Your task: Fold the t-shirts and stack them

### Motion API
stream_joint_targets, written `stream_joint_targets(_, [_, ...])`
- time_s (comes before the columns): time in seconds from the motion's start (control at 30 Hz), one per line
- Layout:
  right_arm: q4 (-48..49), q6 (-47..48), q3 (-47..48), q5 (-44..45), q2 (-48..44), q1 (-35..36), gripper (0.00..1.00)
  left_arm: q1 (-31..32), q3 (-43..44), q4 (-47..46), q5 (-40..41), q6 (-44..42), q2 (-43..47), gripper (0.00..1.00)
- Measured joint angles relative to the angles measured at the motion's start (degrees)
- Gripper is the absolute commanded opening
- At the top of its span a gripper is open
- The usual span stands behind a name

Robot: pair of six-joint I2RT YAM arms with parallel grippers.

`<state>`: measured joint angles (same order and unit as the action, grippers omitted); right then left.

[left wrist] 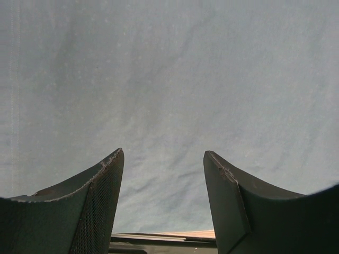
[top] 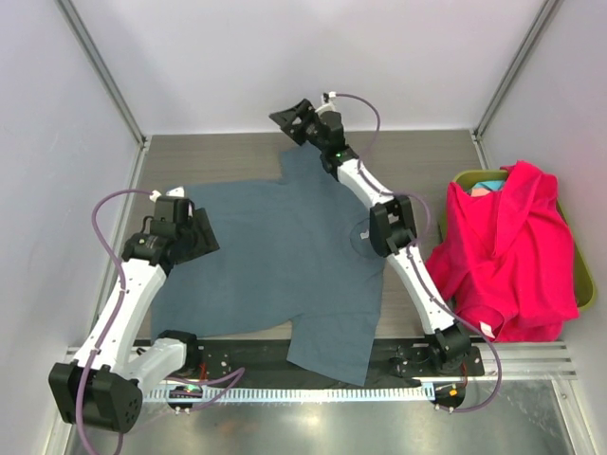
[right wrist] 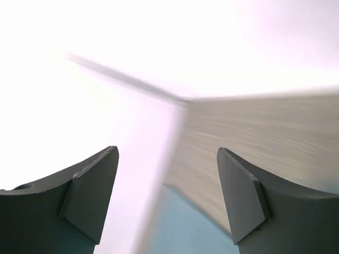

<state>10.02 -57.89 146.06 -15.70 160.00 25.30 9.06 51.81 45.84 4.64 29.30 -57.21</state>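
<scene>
A slate grey-blue t-shirt (top: 275, 256) lies spread flat on the table, one sleeve hanging over the near edge. My left gripper (top: 199, 235) is open and empty, well above the shirt's left side; in the left wrist view its jaws (left wrist: 164, 159) stand apart with only grey-blue cloth (left wrist: 169, 79) between them. My right gripper (top: 285, 119) is open and empty, beyond the shirt's far corner; in the right wrist view (right wrist: 167, 153) it faces the table and wall, with a bit of blue cloth (right wrist: 180, 233) below. A bright pink-red t-shirt (top: 503, 251) is draped over the bin.
An olive-green bin (top: 583, 275) stands at the right edge, with a bit of teal cloth (top: 488, 186) showing at its top. Bare wooden table (top: 218, 156) lies behind the shirt. White walls close off the left, back and right.
</scene>
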Motion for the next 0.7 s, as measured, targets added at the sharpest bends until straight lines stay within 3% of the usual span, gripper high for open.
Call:
stream_joint_targets(0.07, [10.99, -6.64, 8.41, -3.37, 5.86, 0.59, 0.81, 0.0, 0.0, -0.04, 0.37, 0.0, 0.52, 0.63])
stream_joint_targets(0.1, [14.75, -8.61, 7.34, -5.03, 5.73, 0.63, 0.8, 0.04, 0.0, -0.04, 0.57, 0.0, 0.81, 0.63])
stream_joint_targets(0.17, [20.37, -10.78, -2.95, -8.61, 1.09, 0.5, 0.8, 0.11, 0.0, -0.07, 1.16, 0.0, 1.42, 0.63])
stream_joint_targets(0.23, [21.49, -8.87, -21.49, -10.1, -9.01, 0.35, 0.79, 0.2, 0.0, -0.13, 1.84, 0.0, 1.64, 0.63])
stream_joint_targets(0.3, [15.28, -3.1, -36.57, -9.25, -19.15, -0.39, 0.79, 0.2, 0.02, -0.17, 2.73, -0.02, 1.36, 0.65])
stream_joint_targets(0.37, [4.85, 5.22, -44.22, -5.99, -27.3, -1.33, 0.79, 0.2, 0.22, -0.15, 3.91, -0.02, 0.55, 0.66])
stream_joint_targets(0.53, [-17.38, 18.8, -47.17, 5.31, -40.02, -2.67, 0.81, -0.31, 5.35, 0.66, 7.28, 0.31, -7.63, 0.68])
stream_joint_targets(0.7, [-31.5, 26.91, -46.73, 15.08, -42.38, -0.98, 0.82, -4.09, 14.14, -0.31, 7.76, 0.57, -21.99, 0.68])
